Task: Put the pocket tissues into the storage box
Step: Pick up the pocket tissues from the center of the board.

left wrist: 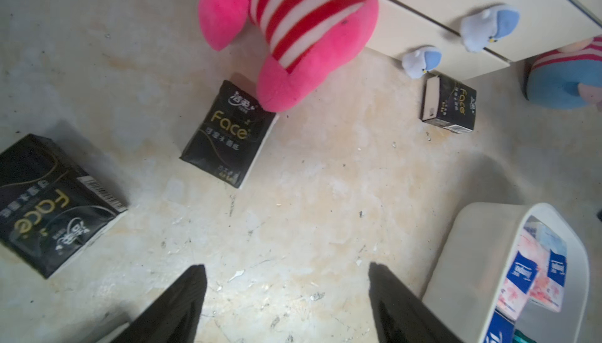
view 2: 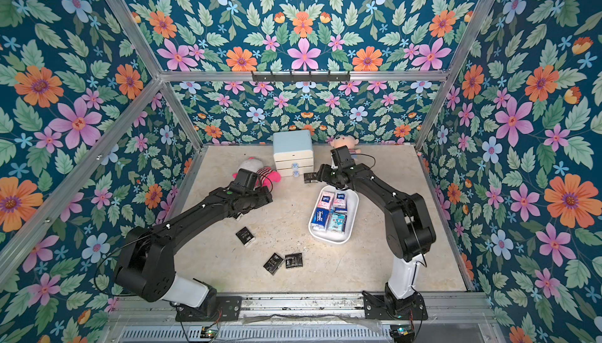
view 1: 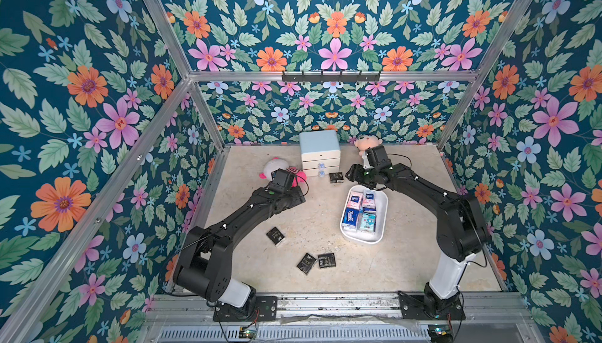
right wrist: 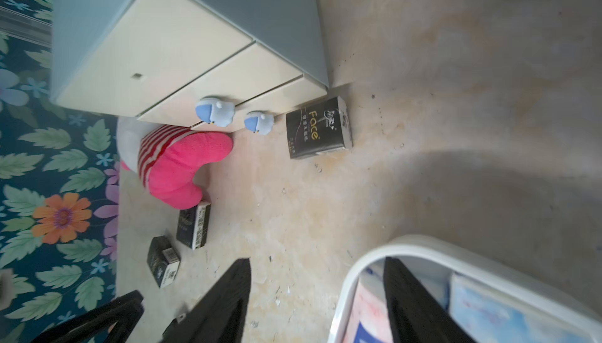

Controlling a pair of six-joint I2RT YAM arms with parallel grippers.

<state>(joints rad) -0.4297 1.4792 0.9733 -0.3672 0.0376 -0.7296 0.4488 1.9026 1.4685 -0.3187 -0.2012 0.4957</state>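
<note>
Nearest the bases, two black pocket tissues (view 1: 306,263) lay just beside each other – pinching one could drag its neighbour. A third black packet (view 1: 275,236) sat alone. The storage box (view 1: 361,238) held pink, dark-blue and light-blue packets; a high drop could bounce one out. The left gripper (left wrist: 286,269) was spread, empty, over bare table (left wrist: 309,201). Ahead of it the pink plush (left wrist: 303,48) rested a foot on the corner of a black packet (left wrist: 228,133) – lifting would likely drag the toy. The right gripper (right wrist: 316,263) was also spread and empty, one finger over the box rim; a low sweep could shove the box. The farthest packet (right wrist: 317,128) sat just beside the drawer cabinet (right wrist: 195,48) – fingers could jam against it
</note>
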